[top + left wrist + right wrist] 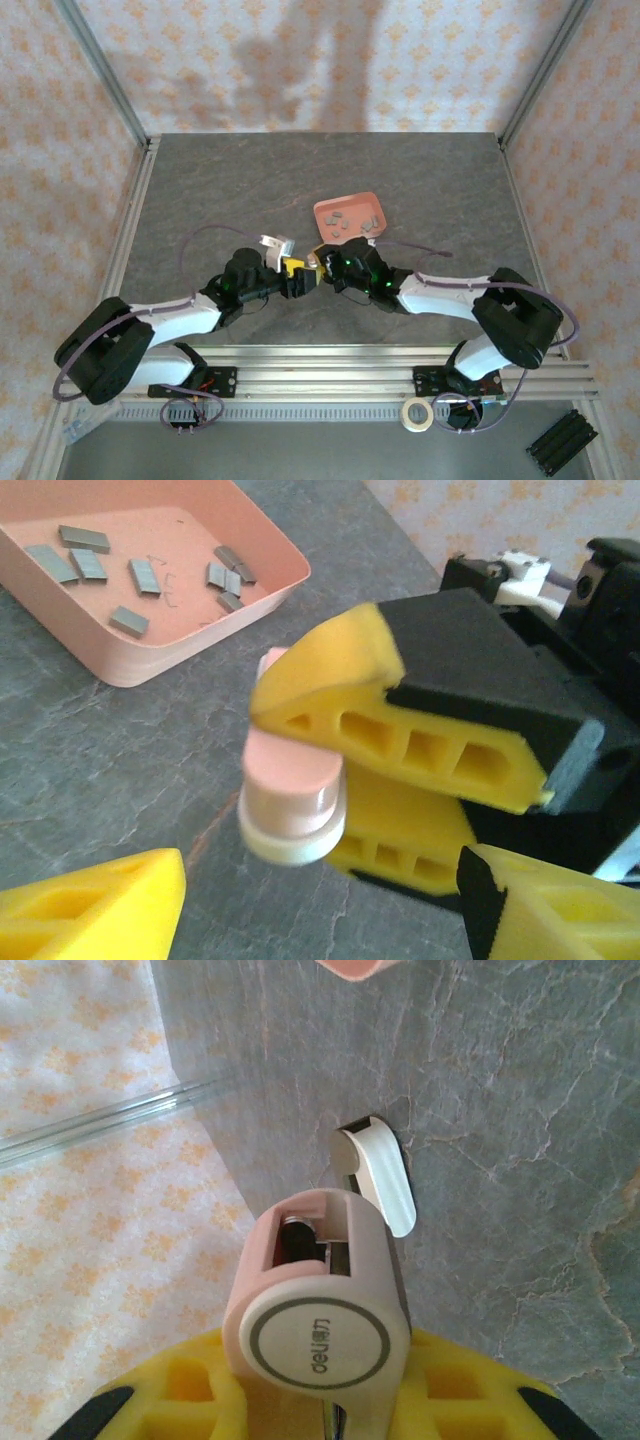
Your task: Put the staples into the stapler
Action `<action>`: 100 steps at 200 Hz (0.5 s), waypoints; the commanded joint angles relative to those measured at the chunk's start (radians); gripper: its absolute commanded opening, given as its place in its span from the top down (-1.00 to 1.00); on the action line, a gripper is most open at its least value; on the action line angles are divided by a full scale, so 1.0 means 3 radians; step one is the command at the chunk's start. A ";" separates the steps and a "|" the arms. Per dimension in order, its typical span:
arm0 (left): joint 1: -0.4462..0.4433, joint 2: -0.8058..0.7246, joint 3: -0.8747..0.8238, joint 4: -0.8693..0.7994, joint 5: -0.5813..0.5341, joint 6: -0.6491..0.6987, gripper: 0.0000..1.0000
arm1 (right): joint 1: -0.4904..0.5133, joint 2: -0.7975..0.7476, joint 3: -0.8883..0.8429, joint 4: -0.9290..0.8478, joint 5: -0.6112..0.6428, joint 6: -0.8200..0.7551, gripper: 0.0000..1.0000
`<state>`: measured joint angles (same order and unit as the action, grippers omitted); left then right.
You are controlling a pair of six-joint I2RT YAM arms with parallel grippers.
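**"deli" stapler gripped over the desk, staples lying in the tray**

The grey stone-patterned desk sits inside a metal frame with orange-patterned walls on three sides. Both arms reach in from the near edge and meet near the middle of the desk, just in front of a salmon-pink tray.

The right end effector is clamped on the stapler, its yellow fingers pressing the body from two sides and lifting it clear of the desk. The left end effector faces it with jaws wide. In the left wrist view its yellow fingertips stand to either side of the stapler without touching it.

On the frame rail by the right arm's base lies a roll of pale tape, and a black ridged object sits in the near right corner.

The stapler is pale pink with a white base. Its round end faces the right wrist camera and carries a grey ring with the brand "deli" printed inside. Its top is open, a dark slot showing, and a white flap stands up behind it.

The staples, small grey strips, lie scattered loose on the tray floor, well apart from the stapler.
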<state>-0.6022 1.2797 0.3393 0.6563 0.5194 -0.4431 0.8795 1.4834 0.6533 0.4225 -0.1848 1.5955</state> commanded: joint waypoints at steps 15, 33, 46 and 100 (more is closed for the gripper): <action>-0.0078 0.0133 0.0065 0.0472 -0.0150 -0.0117 -0.41 | -0.0028 0.0010 0.0096 0.0213 -0.0100 -0.0081 0.61; -0.0092 0.0163 0.0074 0.0497 -0.0229 -0.0129 -0.28 | -0.0032 -0.0025 0.0070 0.0212 -0.0101 -0.0089 0.60; -0.0094 0.0190 0.0103 0.0505 -0.0248 -0.0126 -0.16 | -0.0033 -0.0052 0.0061 0.0214 -0.0133 -0.0117 0.61; -0.0115 0.0331 0.0216 0.0709 -0.0066 -0.0086 0.33 | -0.0032 -0.0088 0.0080 0.0212 -0.0381 -0.0226 0.53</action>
<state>-0.6262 1.3628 0.3603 0.7551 0.4625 -0.4866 0.8539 1.4876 0.6533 0.4419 -0.2081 1.5536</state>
